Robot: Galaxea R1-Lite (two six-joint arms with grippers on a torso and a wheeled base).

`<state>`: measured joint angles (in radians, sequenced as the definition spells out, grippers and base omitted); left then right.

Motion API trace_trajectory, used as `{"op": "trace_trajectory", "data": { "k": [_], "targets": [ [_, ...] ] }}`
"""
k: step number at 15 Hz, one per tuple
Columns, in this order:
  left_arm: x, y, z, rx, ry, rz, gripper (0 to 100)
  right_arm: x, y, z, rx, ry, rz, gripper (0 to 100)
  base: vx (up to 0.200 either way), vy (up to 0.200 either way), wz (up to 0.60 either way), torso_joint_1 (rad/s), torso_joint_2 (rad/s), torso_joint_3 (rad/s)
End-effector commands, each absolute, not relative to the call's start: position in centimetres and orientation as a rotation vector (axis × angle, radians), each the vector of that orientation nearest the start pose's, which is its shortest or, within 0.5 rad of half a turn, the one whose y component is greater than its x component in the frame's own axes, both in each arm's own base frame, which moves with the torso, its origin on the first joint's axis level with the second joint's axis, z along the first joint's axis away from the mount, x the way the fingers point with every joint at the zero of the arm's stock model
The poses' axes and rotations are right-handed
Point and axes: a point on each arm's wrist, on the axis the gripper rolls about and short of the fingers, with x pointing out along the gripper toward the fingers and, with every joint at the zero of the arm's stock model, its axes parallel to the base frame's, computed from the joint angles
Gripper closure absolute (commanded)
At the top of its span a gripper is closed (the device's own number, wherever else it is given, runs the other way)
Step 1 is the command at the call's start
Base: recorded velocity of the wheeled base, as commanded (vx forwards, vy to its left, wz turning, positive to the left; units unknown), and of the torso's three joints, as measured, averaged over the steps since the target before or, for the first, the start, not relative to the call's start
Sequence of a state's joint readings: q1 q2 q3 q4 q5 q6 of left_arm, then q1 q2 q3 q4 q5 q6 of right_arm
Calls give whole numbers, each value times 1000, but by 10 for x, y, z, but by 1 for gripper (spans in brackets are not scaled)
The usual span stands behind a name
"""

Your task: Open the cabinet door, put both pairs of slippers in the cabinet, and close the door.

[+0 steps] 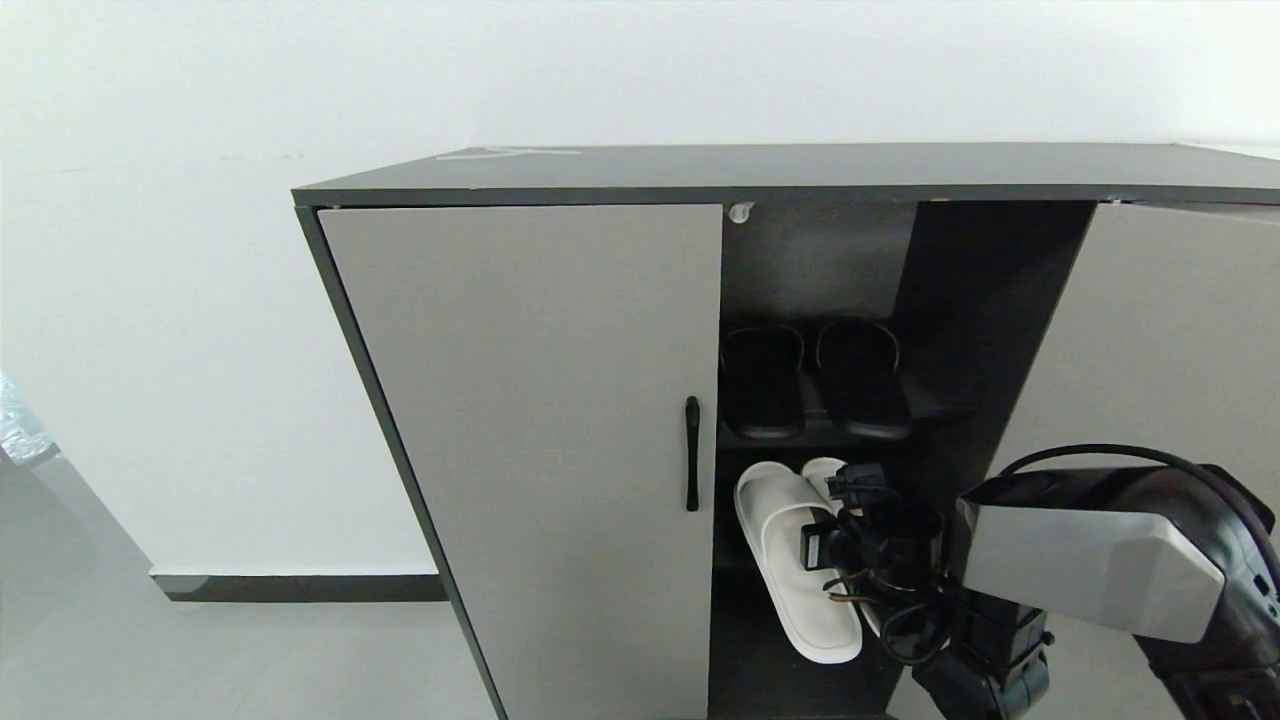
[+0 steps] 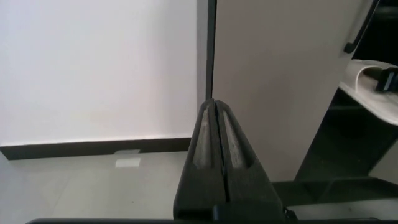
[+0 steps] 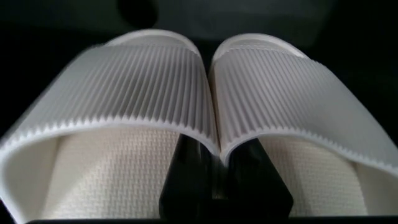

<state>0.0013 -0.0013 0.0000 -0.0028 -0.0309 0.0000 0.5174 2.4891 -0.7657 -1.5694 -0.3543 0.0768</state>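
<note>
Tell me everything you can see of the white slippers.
The white slippers are a pair of slides with ribbed straps and textured footbeds, foam-like. They are side by side, tilted, at the cabinet's open lower compartment, below the shelf. The right gripper pinches their adjoining strap edges. Whether they rest on anything is unclear.
</note>
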Motion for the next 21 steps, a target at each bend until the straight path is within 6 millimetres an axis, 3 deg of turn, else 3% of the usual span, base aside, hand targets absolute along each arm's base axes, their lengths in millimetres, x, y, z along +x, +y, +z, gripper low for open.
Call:
{"op": "trace_trajectory", "data": {
  "k": [1,8,18,21],
  "targets": [
    [-23,-1,76,0,-3,-29,100,346,190,-19,12,124,164,100,0,0,0,7,-2,-129],
    [-23,-1,76,-3,-3,-29,100,397,214,10,14,62,155,100,0,0,0,1,1,-157],
    [-23,-1,76,-3,-3,-28,100,462,212,-4,-41,31,89,100,0,0,0,0,0,0],
    [-23,-1,76,-3,-3,-29,100,469,216,-5,-49,48,90,100,0,0,0,0,0,0]
  ]
}}
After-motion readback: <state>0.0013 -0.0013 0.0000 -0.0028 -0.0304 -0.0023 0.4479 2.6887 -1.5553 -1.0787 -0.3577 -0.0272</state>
